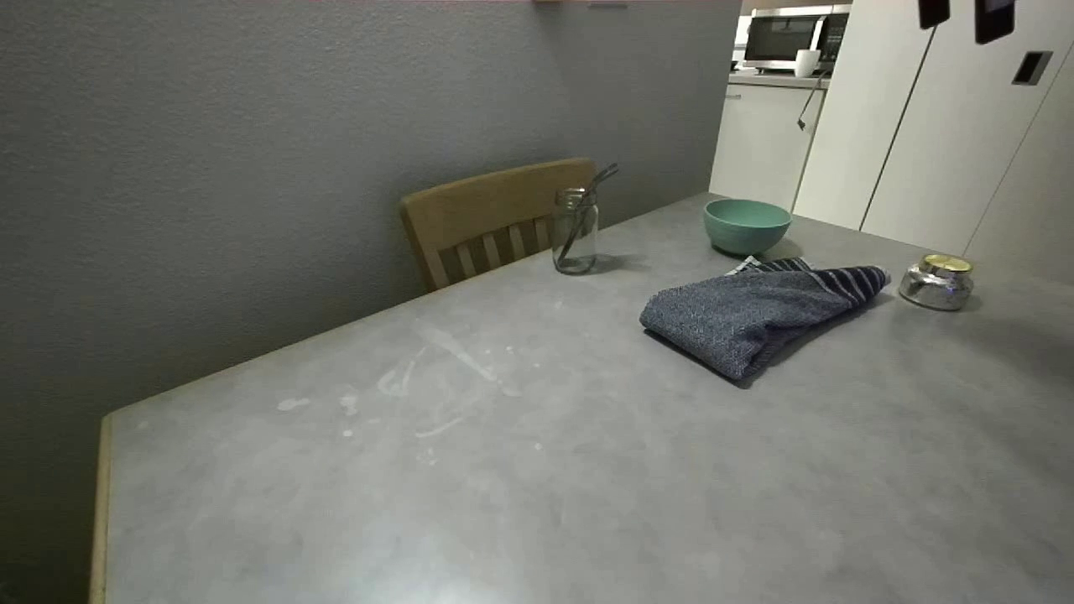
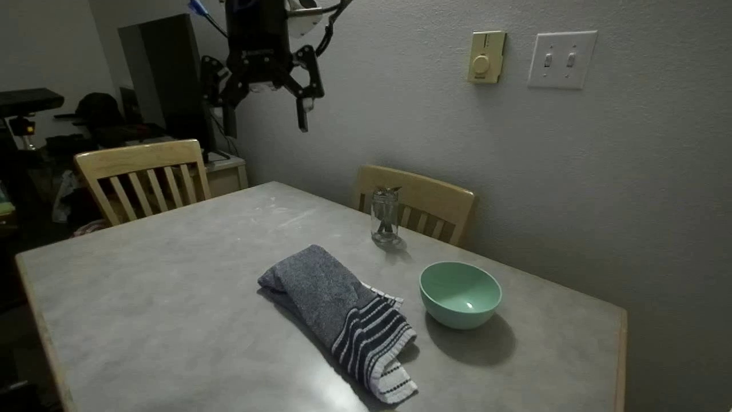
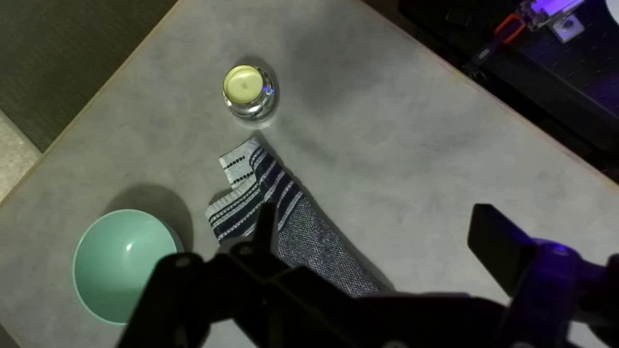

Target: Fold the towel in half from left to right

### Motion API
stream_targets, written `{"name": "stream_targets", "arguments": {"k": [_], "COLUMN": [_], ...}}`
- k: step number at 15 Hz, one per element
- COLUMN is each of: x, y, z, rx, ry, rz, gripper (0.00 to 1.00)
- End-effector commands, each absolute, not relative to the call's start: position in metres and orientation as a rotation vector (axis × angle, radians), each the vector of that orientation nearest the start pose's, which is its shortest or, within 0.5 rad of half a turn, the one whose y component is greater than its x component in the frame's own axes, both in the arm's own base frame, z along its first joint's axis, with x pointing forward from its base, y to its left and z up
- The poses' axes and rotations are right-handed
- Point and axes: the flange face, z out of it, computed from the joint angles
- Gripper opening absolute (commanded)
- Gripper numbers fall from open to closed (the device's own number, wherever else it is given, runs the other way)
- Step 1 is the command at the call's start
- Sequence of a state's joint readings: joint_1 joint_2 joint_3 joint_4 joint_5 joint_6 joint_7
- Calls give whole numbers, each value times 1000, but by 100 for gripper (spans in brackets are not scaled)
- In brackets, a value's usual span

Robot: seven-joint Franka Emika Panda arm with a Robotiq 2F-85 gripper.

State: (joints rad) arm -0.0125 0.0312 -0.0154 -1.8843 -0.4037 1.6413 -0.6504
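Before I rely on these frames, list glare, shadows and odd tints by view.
Both exterior views: bright glare on the mottled grey tabletop low in the picture; in an exterior view, a shadow at the base of the round mint-green bowl; wrist view: purple tint on one side of the black two-fingered gripper, and a small highlight inside the bowl.

Black two-fingered gripper point(image 2: 266, 131) with jointed linkages point(image 2: 312, 70).
Dark cylindrical housing point(image 2: 257, 26) with pale marking point(image 2: 257, 53); curved black cables point(image 2: 329, 32); white, rounded arm section point(image 2: 304, 26).
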Motion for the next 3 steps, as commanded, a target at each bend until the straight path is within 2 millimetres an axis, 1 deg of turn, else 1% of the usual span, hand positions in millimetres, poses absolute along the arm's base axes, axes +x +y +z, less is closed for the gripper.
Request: {"name": "stream_targets", "arguments": {"k": [1, 3], "x": [537, 536], "y": [-51, -48], "z": [481, 485], "rx": [-3151, -3152], "ry": [-1168, -1174], "rz": [664, 664], "gripper": [100, 100]}}
